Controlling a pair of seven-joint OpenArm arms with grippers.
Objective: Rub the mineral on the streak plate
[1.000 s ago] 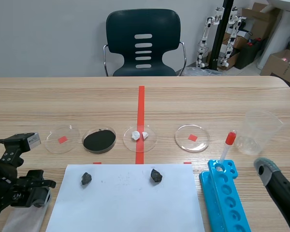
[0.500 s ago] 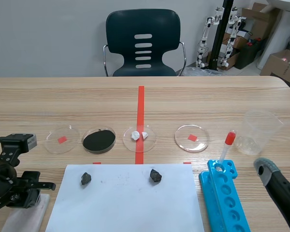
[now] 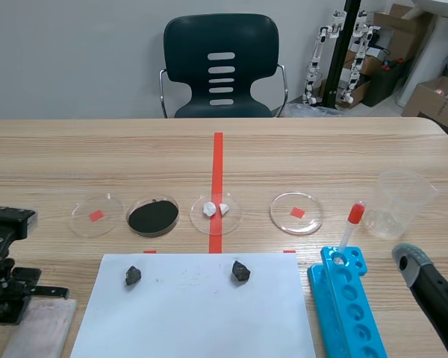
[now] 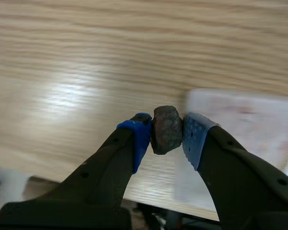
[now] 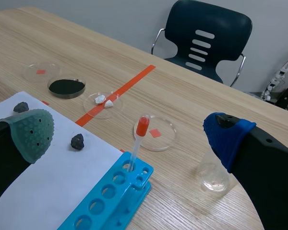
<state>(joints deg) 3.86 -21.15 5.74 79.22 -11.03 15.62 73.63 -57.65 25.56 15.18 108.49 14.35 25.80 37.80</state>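
Observation:
A rough brown-grey mineral (image 4: pixel 166 129) sits pinched between the blue pads of my left gripper (image 4: pixel 166 132), held above the wooden table. Just beyond the right finger lies the white streak plate (image 4: pixel 245 125), showing faint reddish marks. In the scene view the left arm (image 3: pixel 4 280) stands at the near left edge, with the streak plate (image 3: pixel 41 330) beside it. My right gripper (image 5: pixel 129 129) is open and holds nothing, hanging over the near right of the table; its arm (image 3: pixel 433 294) shows low at the right.
Two dark minerals (image 3: pixel 133 276) (image 3: pixel 241 271) lie on a white sheet (image 3: pixel 194 313). Behind it stand several petri dishes, one with black powder (image 3: pixel 153 216), one with white bits (image 3: pixel 215 209). A blue rack (image 3: pixel 347 302) with a red-capped dropper (image 3: pixel 349 227) and a clear beaker (image 3: pixel 397 203) are at the right.
My left arm has drawn back to the left, off the streak plate, which now lies uncovered. The right arm has not moved.

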